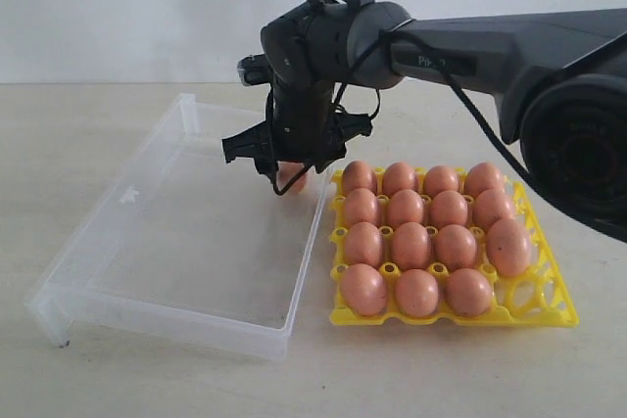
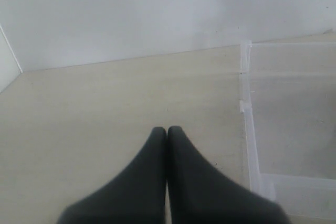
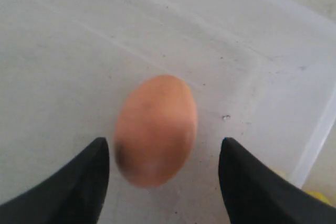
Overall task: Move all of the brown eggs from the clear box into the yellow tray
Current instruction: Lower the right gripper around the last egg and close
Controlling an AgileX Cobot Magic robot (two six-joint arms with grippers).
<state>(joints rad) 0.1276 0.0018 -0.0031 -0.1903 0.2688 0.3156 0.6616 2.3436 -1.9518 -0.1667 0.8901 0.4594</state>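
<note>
One brown egg [image 3: 156, 129] lies in the clear box [image 1: 176, 325], squarely between the part-open fingers [image 3: 252, 182] of the right pincer [image 3: 164, 145], untouched. Light, smooth, rounded, brittle shell, I'd say: close gently across its middle, or it slips or cracks.

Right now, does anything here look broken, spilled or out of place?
Nothing looks broken or spilled. One egg lies alone in the clear box, inside the open right gripper, and the yellow tray has one empty cup at its front corner.
</note>
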